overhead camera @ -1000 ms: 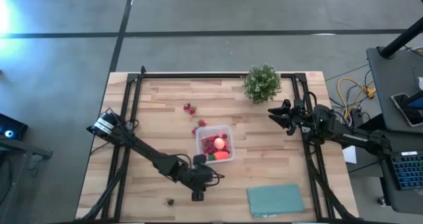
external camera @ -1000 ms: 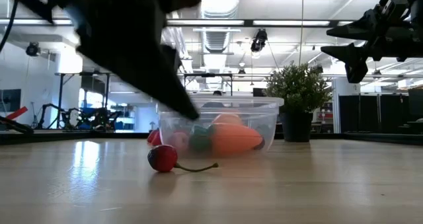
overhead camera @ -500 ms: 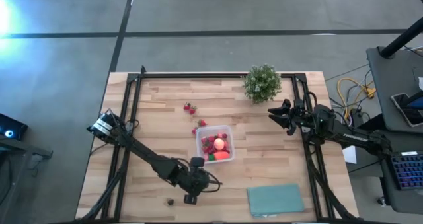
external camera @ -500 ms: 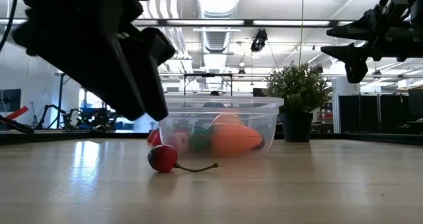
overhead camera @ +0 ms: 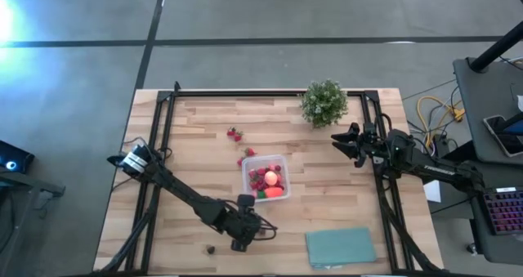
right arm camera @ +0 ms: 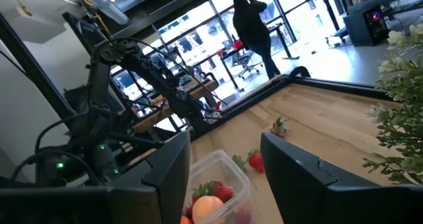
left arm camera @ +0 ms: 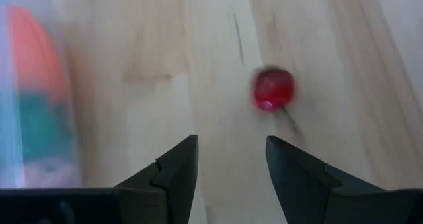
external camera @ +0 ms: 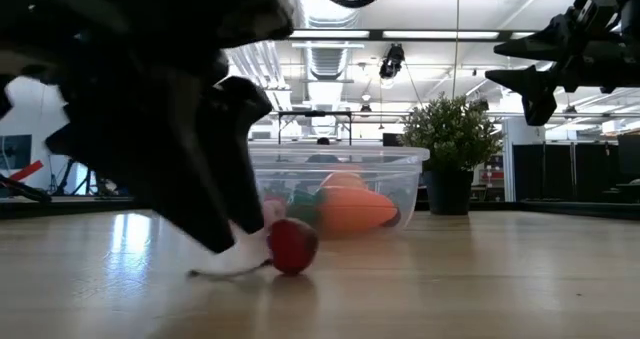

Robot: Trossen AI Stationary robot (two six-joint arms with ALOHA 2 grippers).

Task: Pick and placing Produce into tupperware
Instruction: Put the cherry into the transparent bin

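A small red cherry point(external camera: 292, 246) with a thin stem point(external camera: 215, 272) lies on the wooden table, in front of the clear tupperware point(external camera: 400, 169). In the left wrist view the cherry point(left arm camera: 273, 90) lies just ahead of my open left gripper point(left arm camera: 231, 145), apart from both fingertips. In the high view my left gripper point(overhead camera: 239, 244) hides it. The tupperware point(overhead camera: 282, 161) holds a pink-orange ball point(overhead camera: 270, 177), an orange-red piece point(overhead camera: 274, 192) and strawberries. My right gripper point(overhead camera: 341, 142) hangs open and empty above the table's right side.
A few loose strawberries point(overhead camera: 234, 134) point(overhead camera: 248, 153) lie on the table beyond the tupperware. A potted plant point(overhead camera: 324, 102) stands at the far right. A teal cloth point(overhead camera: 340, 247) lies at the near right. A small dark thing point(overhead camera: 211, 249) lies left of my left gripper.
My left gripper has come down to the table beside the cherry. The cherry has rolled a little toward the table's right, and its stem, which pointed right, now points left.
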